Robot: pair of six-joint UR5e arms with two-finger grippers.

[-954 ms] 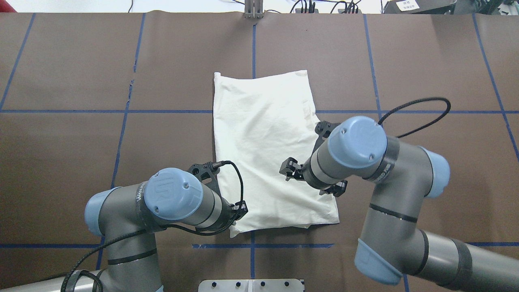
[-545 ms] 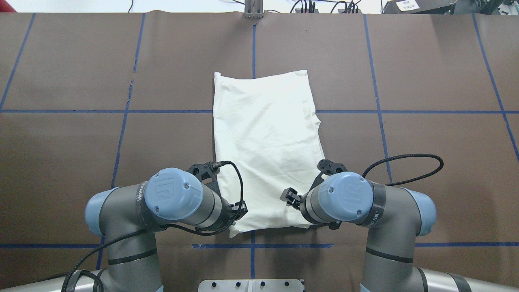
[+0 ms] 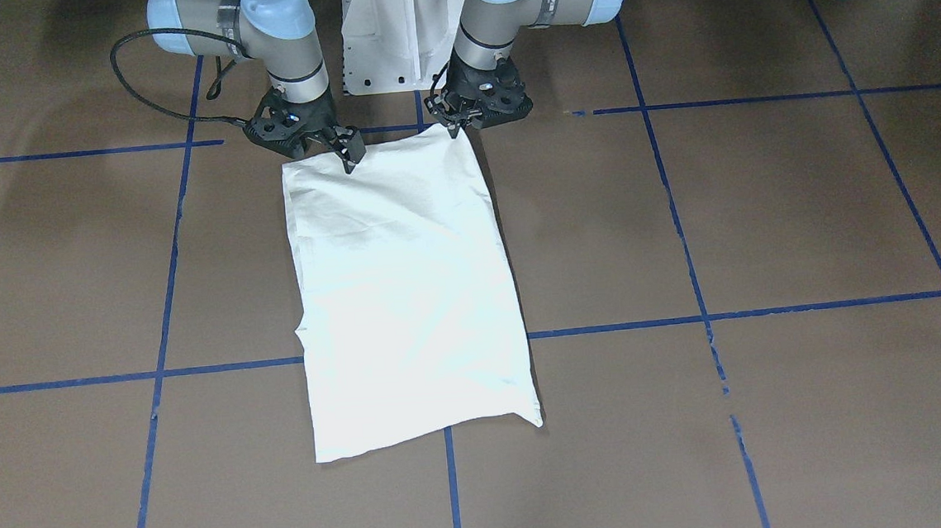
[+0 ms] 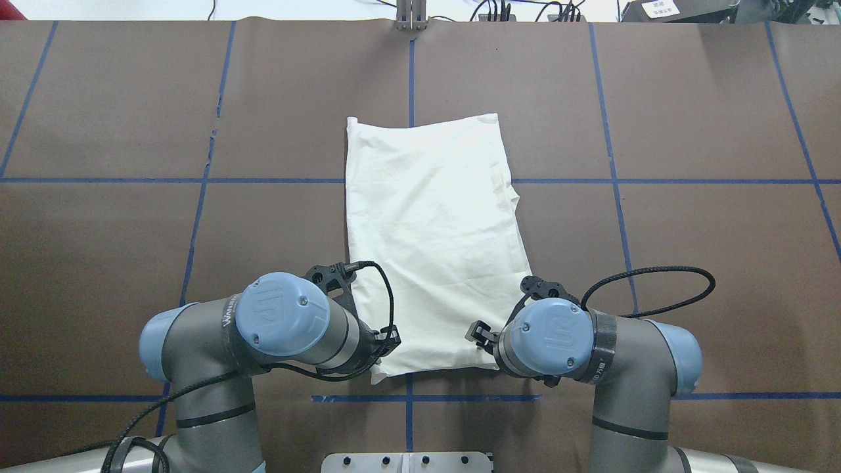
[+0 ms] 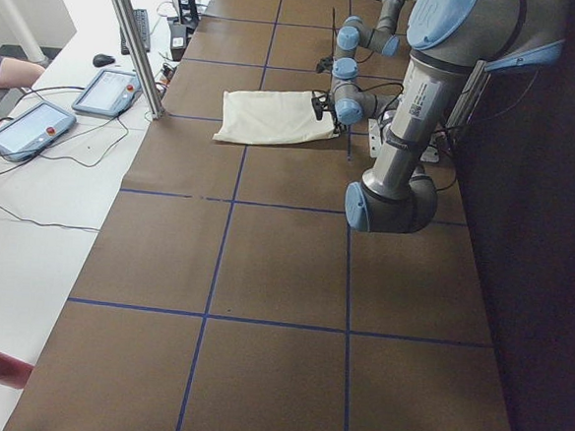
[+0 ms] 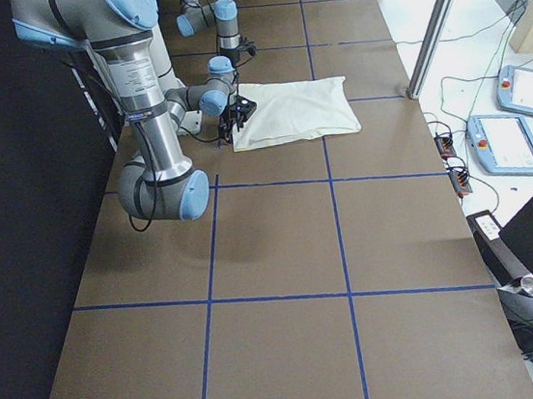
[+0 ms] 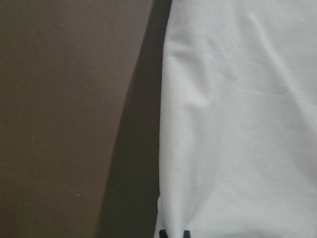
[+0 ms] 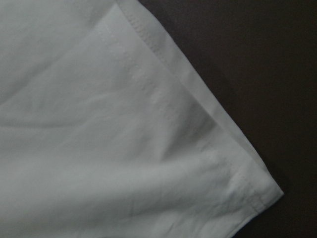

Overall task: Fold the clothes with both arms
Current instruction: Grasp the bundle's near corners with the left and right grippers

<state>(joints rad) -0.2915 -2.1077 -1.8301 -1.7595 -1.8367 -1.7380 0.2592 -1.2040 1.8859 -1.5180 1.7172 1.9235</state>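
Overhead exterior view: the cream shirt lies folded into a long, lightly creased rectangle, plain side up, at the middle of the brown table, crossing two blue tape lines. Its stitched hem corner lies flat. The left gripper sits at the near left corner and the right gripper at the near right corner. The left is pinching cloth; the right is open. The white pedestal base stands just behind them. Brown surface stretches well beyond the shirt on both sides.
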